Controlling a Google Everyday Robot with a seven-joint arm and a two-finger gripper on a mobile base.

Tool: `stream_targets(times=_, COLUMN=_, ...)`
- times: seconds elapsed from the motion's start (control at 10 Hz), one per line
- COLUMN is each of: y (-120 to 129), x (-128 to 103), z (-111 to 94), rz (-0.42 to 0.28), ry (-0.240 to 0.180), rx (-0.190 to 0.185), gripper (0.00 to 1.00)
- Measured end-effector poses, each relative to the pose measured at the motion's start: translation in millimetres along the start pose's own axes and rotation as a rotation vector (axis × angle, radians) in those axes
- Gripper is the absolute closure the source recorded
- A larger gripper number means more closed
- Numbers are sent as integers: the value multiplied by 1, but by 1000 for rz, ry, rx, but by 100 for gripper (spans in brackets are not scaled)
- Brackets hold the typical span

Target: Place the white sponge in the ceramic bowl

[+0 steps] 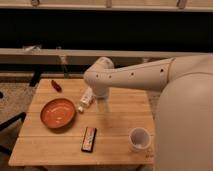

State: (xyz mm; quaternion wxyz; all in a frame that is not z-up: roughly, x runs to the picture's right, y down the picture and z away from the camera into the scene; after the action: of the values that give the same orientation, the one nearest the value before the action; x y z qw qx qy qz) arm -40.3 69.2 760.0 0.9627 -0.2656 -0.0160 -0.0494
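Observation:
The ceramic bowl [58,113] is orange-red and shallow, and sits empty on the left of the wooden table [120,115]. My arm reaches in from the right. Its gripper [103,106] hangs down over the middle of the table, to the right of the bowl and just right of a white bottle-like packet [86,100]. A pale shape sits at the gripper's tip. I cannot tell whether this is the white sponge. No sponge shows lying apart on the table.
A dark flat bar [89,138] lies near the front edge, right of the bowl. A small white cup [139,138] stands at the front right. A small red object [56,86] lies at the back left. A pale rail runs behind the table.

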Motion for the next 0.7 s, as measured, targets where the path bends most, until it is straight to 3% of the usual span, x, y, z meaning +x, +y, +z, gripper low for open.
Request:
stream_targets(times=0.3, y=-8, x=-67, z=-7, rz=-176, ry=-12, rx=6, gripper=100)
stream_targets(times=0.7, y=22, x=-141, z=-12, rz=-364, ry=-38, rx=-1, gripper=100)
